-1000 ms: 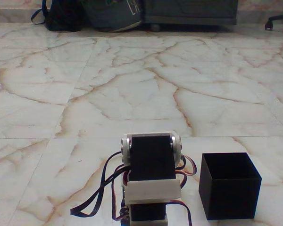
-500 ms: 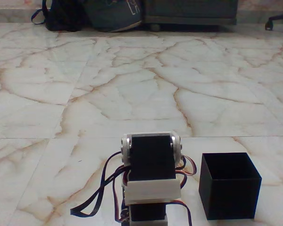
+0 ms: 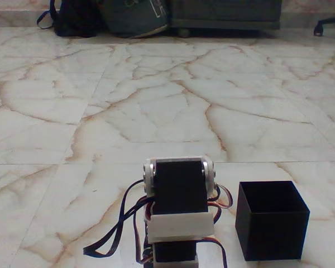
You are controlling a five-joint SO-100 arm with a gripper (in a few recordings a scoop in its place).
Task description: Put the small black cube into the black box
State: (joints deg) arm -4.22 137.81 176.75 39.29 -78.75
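Nothing has shifted over the last second: the arm stands folded at the bottom of the fixed view exactly as before, its black servo block and white bracket in the same spot, the looped wires hanging the same way, and the black box unmoved. That stillness suggests the task is either not yet under way or paused; no reach toward anything is in progress.

The black box sits on the marble floor at about three o'clock from the arm, just beside it and apart from it. It is a matte black, thin-walled cube with no lid, its open top facing up and its inside dark, so whether anything lies in it cannot be told. It stands upright and square, an easy target from above.

The small black cube cannot be made out on the visible floor; it may be hidden by the arm or lie in the box. The jaws are hidden, so their state cannot be told.
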